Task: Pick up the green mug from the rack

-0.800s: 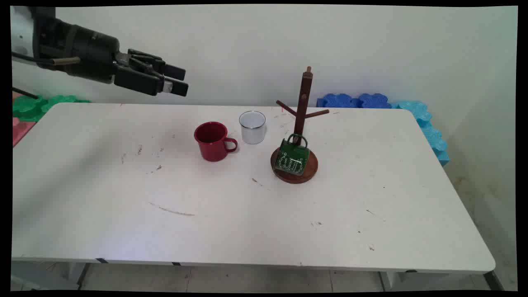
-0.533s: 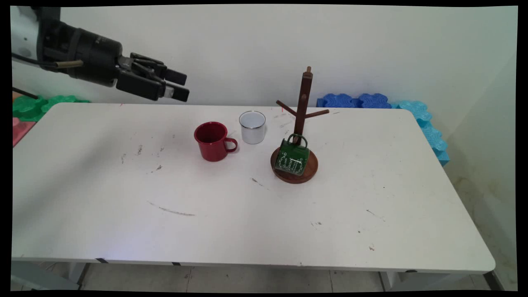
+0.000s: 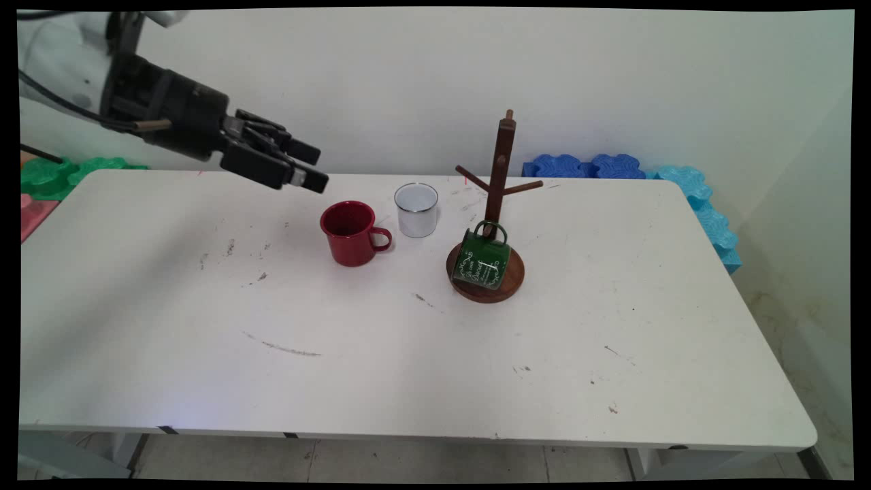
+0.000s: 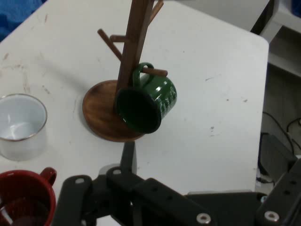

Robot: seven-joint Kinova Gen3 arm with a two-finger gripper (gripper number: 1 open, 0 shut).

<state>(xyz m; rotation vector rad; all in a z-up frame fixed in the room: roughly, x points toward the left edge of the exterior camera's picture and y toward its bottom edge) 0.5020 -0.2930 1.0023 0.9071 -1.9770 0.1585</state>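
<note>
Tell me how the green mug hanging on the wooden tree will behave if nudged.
The green enamel-looking mug hangs by its handle on a low peg of the brown wooden mug tree, so it would probably swing. It looks rigid, likely light. A harder push might slip it off.

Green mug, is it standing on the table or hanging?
Hanging. The green mug is tipped sideways, its handle hooked over a peg of the wooden mug tree.

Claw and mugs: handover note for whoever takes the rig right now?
Claw: open, empty, in the air above the table's far left part, up-left of the red mug, the nearest thing.
Red mug and white mug: upright on the table, side by side, apart.
Green mug: hanging by its handle on a low peg of the wooden mug tree, tilted above its base.
</note>
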